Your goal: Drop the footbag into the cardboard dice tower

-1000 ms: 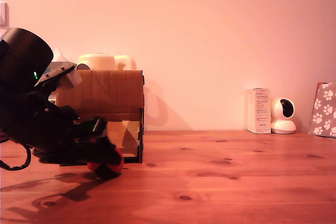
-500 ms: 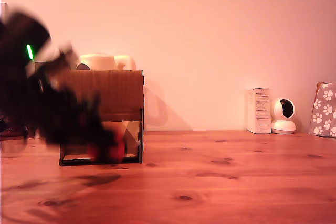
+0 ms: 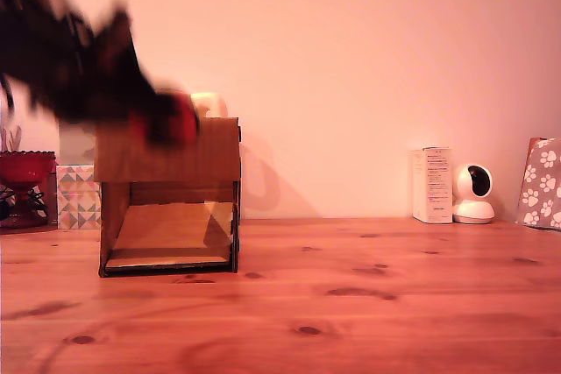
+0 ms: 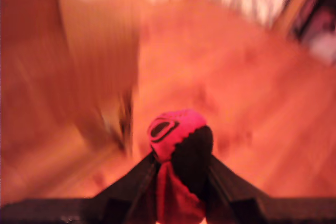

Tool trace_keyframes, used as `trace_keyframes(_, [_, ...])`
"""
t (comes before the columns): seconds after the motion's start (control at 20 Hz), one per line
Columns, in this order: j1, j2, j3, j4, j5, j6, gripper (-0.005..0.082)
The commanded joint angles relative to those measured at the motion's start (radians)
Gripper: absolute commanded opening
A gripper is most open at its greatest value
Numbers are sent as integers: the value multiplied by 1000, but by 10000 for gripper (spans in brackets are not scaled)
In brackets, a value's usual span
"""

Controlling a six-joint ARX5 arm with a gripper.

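Red and black, the footbag point(image 4: 180, 145) sits clenched between the pincer point(image 3: 171, 120) fingers point(image 4: 137, 182), raised at the upper left of the exterior frame, level with the top front edge of the cardboard dice tower point(image 3: 169, 194). Motion blurs the arm. That tower stands on the wooden bench point(image 3: 368, 304), left of centre.

wooden table point(image 3: 368, 304), cardboard dice tower point(image 3: 168, 194), white carton point(image 3: 432, 185), small camera point(image 3: 474, 194)

home, pet camera point(image 3: 474, 194), wooden table point(image 3: 368, 295)
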Motion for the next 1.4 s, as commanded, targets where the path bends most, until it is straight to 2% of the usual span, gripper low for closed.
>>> trace_keyframes(0.0, [-2, -22, 10, 43, -52, 21, 145])
trace_keyframes(0.15, [-2, -32, 24, 145, -134, 36, 145])
trace_keyframes(0.25, [-2, -26, 51, 154, -159, 41, 145])
trace_keyframes(0.4, [5, -2, 107, 153, -194, 79, 145])
trace_keyframes(0.55, [29, 66, 196, 116, -193, 81, 145])
trace_keyframes(1.0, [97, 348, 553, -225, -171, 81, 146])
trace_keyframes(1.35, [105, 401, 611, -298, -162, 81, 149])
